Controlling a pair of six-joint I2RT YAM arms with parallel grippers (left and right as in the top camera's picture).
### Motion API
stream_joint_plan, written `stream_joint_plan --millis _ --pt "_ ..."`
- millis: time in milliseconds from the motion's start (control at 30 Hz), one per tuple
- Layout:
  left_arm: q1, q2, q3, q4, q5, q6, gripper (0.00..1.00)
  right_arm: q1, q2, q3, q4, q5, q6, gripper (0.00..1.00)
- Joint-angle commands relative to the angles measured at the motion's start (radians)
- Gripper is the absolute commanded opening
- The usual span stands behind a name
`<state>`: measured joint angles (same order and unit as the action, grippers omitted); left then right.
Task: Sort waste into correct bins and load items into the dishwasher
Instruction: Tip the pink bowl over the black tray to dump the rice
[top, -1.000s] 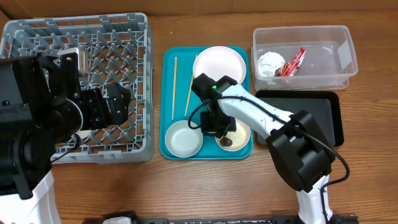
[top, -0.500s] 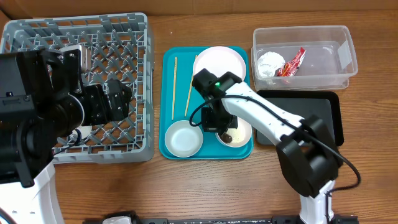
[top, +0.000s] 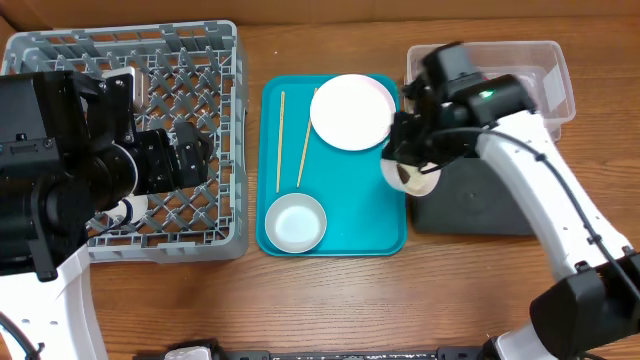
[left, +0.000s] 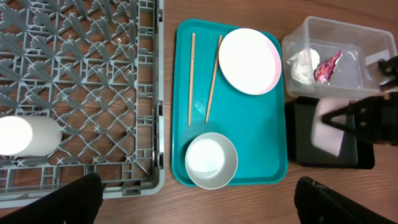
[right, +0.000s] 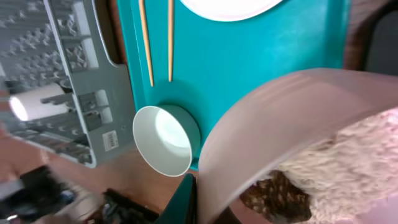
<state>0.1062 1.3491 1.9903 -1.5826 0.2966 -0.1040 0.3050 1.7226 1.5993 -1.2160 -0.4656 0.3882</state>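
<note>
a: what is the right gripper (top: 408, 165) doing?
b: it is clamped on the rim of a tilted bowl (top: 414, 180), at 3 o'clock of the teal tray (top: 370, 225), over the near end of the black tray (top: 470, 215). the wrist view shows white rice (right: 348, 155) and a brown scrap (right: 273, 200) inside the bowl.
a: and the left gripper (top: 195, 158)?
b: its fingers are spread wide with nothing between them, above the grey dish rack (top: 190, 60) at 9 o'clock of the table. a white cup (left: 25, 135) lies on its side in the rack.
a: what sits on the teal tray?
b: a round plate (top: 352, 110) at 1 o'clock, two chopsticks (top: 281, 140) side by side at 11 o'clock, and an empty bowl (top: 296, 222) at 7 o'clock.
a: any other waste?
b: a red wrapper (left: 328, 65) and a paper wad (left: 303, 65) lie in the clear tub (top: 556, 90) at 2 o'clock of the table, just beside the black tray.
</note>
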Motion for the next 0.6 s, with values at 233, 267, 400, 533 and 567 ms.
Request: stream_joint_plan --millis 233,267,400,533,567 --pt "-0.004 0.017 0.008 0.001 0.008 0.014 1.0 -0.348 -0.002 -0.353 0.224 -0.591 -0.335 0.04" --pt "-0.004 0.017 0.008 0.001 0.008 0.014 1.0 -0.402 -0.002 -0.416 0.269 -0.616 -0.337 0.04" --pt "-0.004 0.017 0.008 0.001 0.008 0.014 1.0 -0.505 -0.002 -0.511 0.329 -0.706 -0.383 0.04" --pt "-0.004 0.017 0.008 0.001 0.008 0.014 1.0 -0.583 -0.002 -0.541 0.341 -0.819 -0.467 0.04" --pt "-0.004 0.017 0.008 0.001 0.008 0.014 1.0 -0.594 -0.002 -0.544 0.341 -0.834 -0.475 0.04"
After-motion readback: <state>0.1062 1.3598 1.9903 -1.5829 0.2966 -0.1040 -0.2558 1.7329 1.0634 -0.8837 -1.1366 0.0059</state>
